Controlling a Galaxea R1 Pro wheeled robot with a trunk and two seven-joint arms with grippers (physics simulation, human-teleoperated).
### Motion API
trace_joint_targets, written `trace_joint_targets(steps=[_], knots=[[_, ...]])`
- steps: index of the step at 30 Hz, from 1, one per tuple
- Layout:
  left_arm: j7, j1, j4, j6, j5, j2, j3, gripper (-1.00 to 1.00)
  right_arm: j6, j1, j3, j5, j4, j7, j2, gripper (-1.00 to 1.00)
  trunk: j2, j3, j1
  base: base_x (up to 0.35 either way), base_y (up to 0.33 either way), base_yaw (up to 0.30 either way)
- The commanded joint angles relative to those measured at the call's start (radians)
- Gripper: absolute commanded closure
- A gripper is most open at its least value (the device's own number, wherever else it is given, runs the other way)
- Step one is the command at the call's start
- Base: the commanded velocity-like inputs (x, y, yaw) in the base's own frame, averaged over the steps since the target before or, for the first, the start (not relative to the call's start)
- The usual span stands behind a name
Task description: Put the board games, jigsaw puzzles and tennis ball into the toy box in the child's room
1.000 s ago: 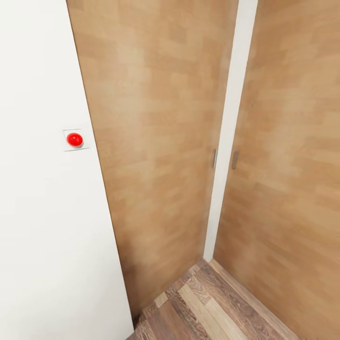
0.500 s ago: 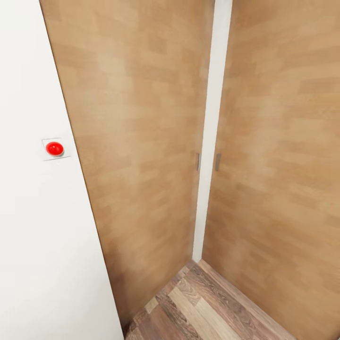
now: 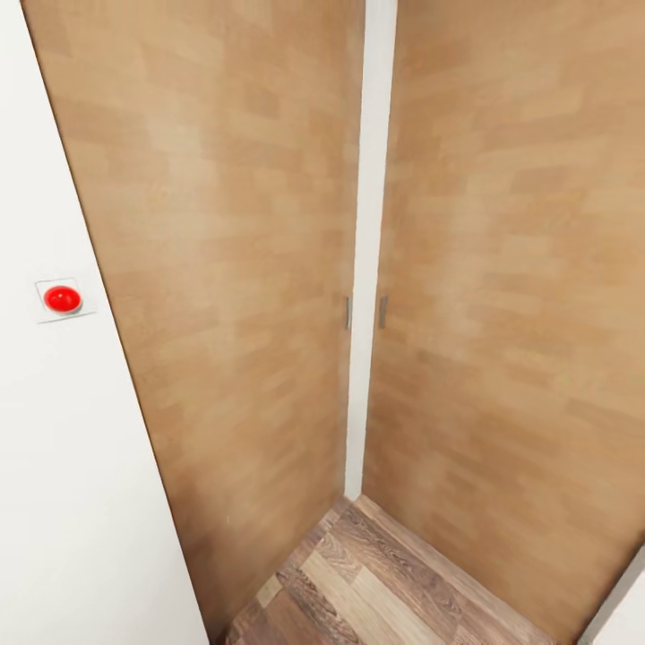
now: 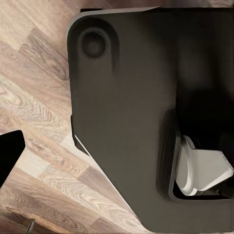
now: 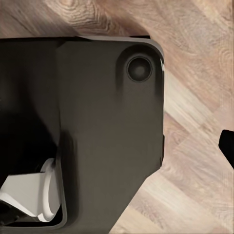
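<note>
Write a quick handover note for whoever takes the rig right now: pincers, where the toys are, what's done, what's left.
Pincers: the wrist views look down on the robot's dark base over wood floor; a black tip at each picture's edge may be a finger, so open or shut cannot be told.
Where: the head faces two wooden doors, with a white strip between them and small handles. A red button sits on the white wall at left.
Toys, toy box, table, bed: none in sight.
Done: nothing can be confirmed from here.
Left: probably reach the child's room, then load all six toys.
</note>
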Motion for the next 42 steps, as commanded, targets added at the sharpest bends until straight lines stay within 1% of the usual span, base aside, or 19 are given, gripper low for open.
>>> trace_joint_targets(steps=[1, 6, 12, 17, 18, 22, 26, 32, 34, 37, 42], knots=[[0.000, 0.000, -0.006, 0.001, 0.000, 0.000, 0.000, -1.00, -0.004, 0.000, -0.001, -0.002, 0.000, 0.000, 0.000, -1.00, 0.006, 0.003, -0.004, 0.000, 0.000, -0.213], [0.000, -0.003, -0.036, 0.011, -0.001, 0.003, 0.000, -1.00, -0.002, 0.000, -0.004, -0.003, 0.000, 0.000, -0.002, -1.00, 0.041, 0.025, -0.023, 0.000, 0.000, -0.216], [0.002, -0.012, -0.058, 0.032, 0.000, 0.015, 0.001, -1.00, 0.004, -0.001, -0.009, -0.011, 0.000, 0.001, -0.004, -1.00, 0.083, 0.050, -0.046, 0.000, 0.000, -0.224], [0.002, -0.051, -0.070, 0.072, 0.002, 0.029, 0.002, -1.00, 0.011, -0.007, -0.015, -0.019, -0.001, 0.002, -0.005, -1.00, 0.118, 0.070, -0.065, 0.000, 0.000, -0.242], [0.003, -0.073, -0.076, 0.091, 0.002, 0.032, 0.002, -1.00, 0.013, -0.016, -0.016, -0.021, -0.003, 0.003, -0.005, -1.00, 0.125, 0.074, -0.069, 0.000, 0.000, -0.258], [0.003, -0.121, -0.090, 0.122, 0.003, 0.035, 0.002, -1.00, 0.019, -0.057, -0.017, -0.022, -0.013, 0.004, -0.006, -1.00, 0.153, 0.088, -0.084, 0.000, 0.000, -0.265], [0.004, -0.173, -0.105, 0.148, 0.003, 0.036, 0.003, -1.00, 0.041, -0.113, -0.018, -0.023, -0.018, 0.004, -0.007, -1.00, 0.153, 0.088, -0.084, 0.000, 0.000, -0.271], [0.004, -0.261, -0.133, 0.183, 0.003, 0.037, 0.003, -1.00, 0.098, -0.214, -0.018, -0.024, -0.021, 0.004, -0.009, -1.00, 0.153, 0.088, -0.084, 0.000, 0.000, -0.275], [0.004, -0.310, -0.144, 0.189, 0.003, 0.037, 0.002, -1.00, 0.122, -0.266, -0.020, -0.025, -0.022, 0.004, -0.005, -1.00, 0.153, 0.088, -0.084, 0.000, 0.000, -0.276], [0.004, -0.331, -0.148, 0.186, 0.004, 0.037, 0.002, -1.00, 0.129, -0.288, -0.023, -0.025, -0.022, 0.003, 0.002, -1.00, 0.153, 0.088, -0.084, 0.000, 0.000, -0.277], [0.003, -0.346, -0.151, 0.161, 0.004, 0.037, 0.002, -1.00, 0.125, -0.302, -0.025, -0.024, -0.023, 0.003, 0.008, -1.00, 0.153, 0.088, -0.084, 0.000, 0.000, -0.267]])
